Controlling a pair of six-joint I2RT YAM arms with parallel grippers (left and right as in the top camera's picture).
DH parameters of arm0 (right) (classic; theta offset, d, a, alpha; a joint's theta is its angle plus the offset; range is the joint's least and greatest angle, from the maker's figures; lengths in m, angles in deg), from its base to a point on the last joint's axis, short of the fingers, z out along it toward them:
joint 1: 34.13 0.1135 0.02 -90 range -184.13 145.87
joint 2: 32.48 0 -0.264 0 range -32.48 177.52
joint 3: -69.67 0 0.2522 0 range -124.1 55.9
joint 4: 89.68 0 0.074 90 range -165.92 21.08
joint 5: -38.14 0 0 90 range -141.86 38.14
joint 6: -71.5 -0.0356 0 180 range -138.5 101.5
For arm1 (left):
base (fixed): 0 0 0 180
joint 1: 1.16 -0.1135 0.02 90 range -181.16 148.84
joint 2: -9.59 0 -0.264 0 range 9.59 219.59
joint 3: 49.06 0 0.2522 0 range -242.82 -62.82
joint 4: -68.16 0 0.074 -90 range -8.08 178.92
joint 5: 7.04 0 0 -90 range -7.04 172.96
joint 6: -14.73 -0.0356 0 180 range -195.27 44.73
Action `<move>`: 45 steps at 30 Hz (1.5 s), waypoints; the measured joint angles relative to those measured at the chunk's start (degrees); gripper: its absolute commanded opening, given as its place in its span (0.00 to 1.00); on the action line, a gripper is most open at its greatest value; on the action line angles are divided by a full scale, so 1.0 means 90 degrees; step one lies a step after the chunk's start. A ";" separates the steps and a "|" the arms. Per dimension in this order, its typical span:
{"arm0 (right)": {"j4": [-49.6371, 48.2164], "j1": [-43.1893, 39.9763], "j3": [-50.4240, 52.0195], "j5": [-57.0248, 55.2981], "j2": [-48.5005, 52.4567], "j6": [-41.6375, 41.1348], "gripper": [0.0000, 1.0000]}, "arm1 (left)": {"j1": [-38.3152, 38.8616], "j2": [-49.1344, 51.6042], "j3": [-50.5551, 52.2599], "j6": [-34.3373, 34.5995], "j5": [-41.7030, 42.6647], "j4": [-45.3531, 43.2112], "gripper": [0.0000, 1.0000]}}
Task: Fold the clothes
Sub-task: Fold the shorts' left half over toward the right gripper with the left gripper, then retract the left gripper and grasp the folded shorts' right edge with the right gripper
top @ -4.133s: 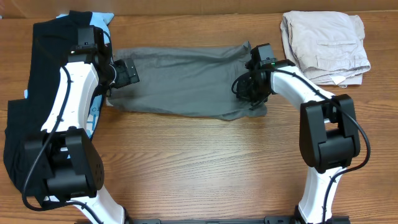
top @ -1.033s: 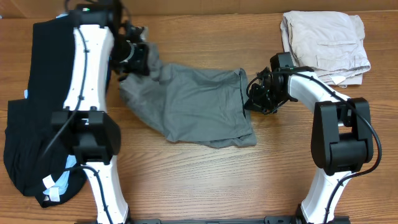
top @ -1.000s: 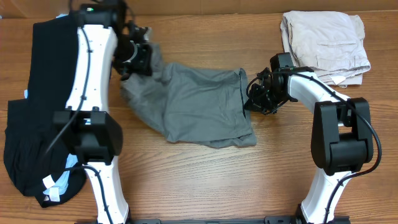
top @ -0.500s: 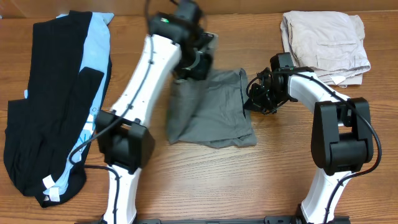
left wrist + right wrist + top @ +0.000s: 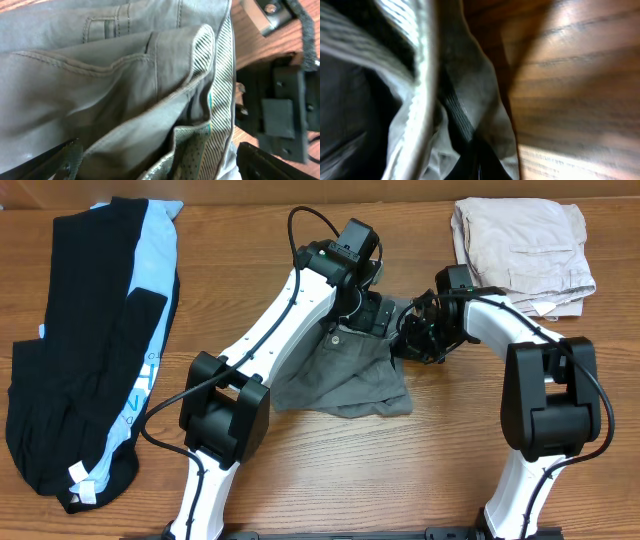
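Taupe-grey shorts (image 5: 345, 375) folded over (striped lining showing), left pincer (image 5: 372, 313) open above them and right pincer (image 5: 412, 332) clamping them.

Wooden table (image 5: 330, 470) (visible grain), brown strip along far edge

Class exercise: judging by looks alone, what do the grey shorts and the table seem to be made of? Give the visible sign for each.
The grey shorts look like woven cotton twill, matte: stitched seams, soft creases and a striped lining inside the waistband. The table looks like wood or wood-look laminate, smooth with a slight sheen: brown grain lines run across it; which one cannot be told.
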 measured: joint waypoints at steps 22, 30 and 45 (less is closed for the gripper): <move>0.1826 0.0488 -0.1241 -0.0153 -0.1217 0.0753 0.51 | -0.2453 -0.0253 -0.4269 0.0090 -0.0044 0.2431 1.00; 0.2273 0.1671 -0.1241 -0.1484 -0.1217 0.0486 0.53 | -0.3087 -0.0243 -0.4197 -0.0010 -0.0068 0.2684 1.00; 0.2140 0.1841 0.0109 -0.2562 -0.1217 -0.0330 0.51 | -0.3109 -0.0240 -0.4133 -0.0056 -0.0194 0.2756 1.00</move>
